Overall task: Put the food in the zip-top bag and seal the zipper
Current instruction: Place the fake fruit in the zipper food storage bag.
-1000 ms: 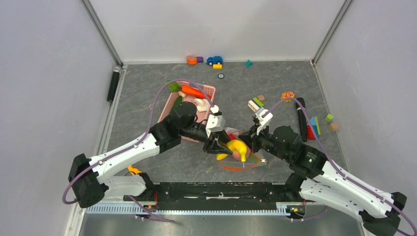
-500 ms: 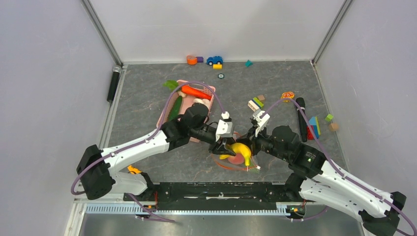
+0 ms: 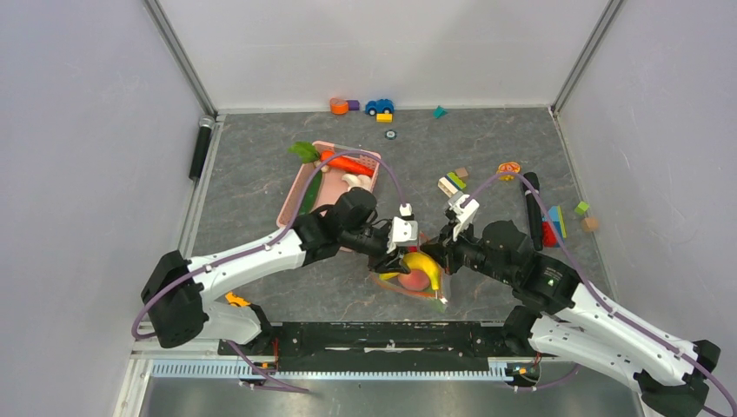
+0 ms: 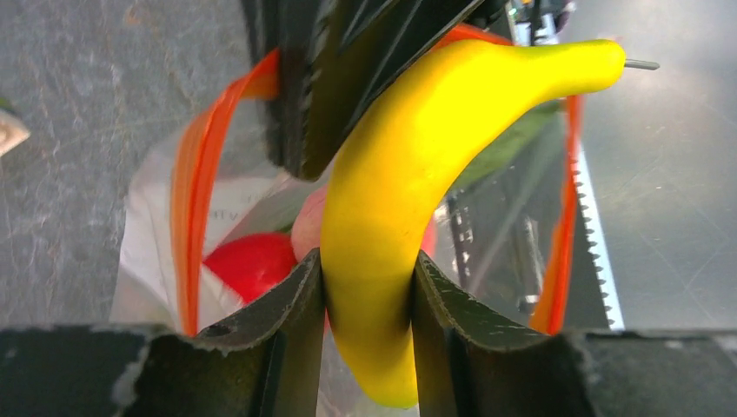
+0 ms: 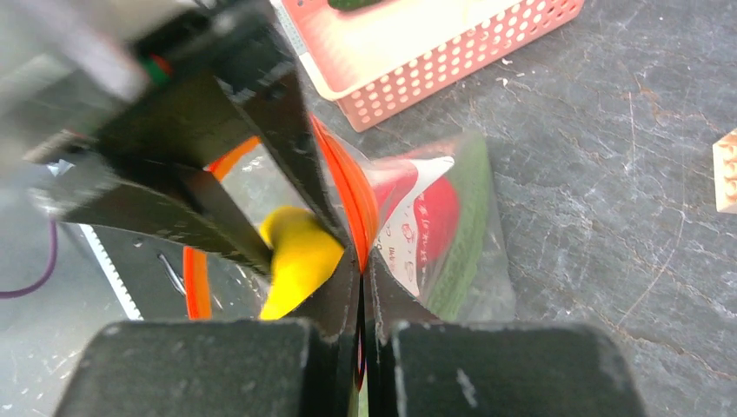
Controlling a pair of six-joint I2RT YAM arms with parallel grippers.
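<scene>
Working from biggest to smallest. Dark grey stone-look bench (image 3: 487, 152), carrying everything. Pink plastic lattice basket (image 3: 300, 187) far-left of centre, holding an orange toy carrot with green leaves (image 3: 348, 163), a long green toy cucumber (image 3: 309, 195) and a white toy mushroom (image 3: 352, 180). Not yet bagged, those three.

Flat clear plastic zip-top bag with white printed label (image 5: 452, 243) near the bench's front edge, between the two arms, just beside the basket. Looks thin, floppy, slick; likely to collapse if let go, so best held at the stiffer mouth rim, not the film. Thin orange-red zipper strip (image 4: 187, 182) spread into an open loop around the mouth. Slider knob not made out.

Right tool (image 5: 361, 287) clenched on the near lip of the zipper strip, keeping the mouth propped up.

Left tool (image 4: 367, 295) clamped across the lower body of a curved yellow toy banana (image 4: 408, 182), the banana's upper end pointing through the mouth loop. Smooth, glossy, rigid-looking, probably light; curved skin could slip or twist between flat pads, so mid-body grip across the thick part seems sound.

Red round toy tomato (image 4: 248, 265) already inside, plus a pink piece (image 4: 306, 228) beside it, touching the banana or nearly so. Green shape (image 5: 469, 234) also inside the bag, against the film.
</scene>
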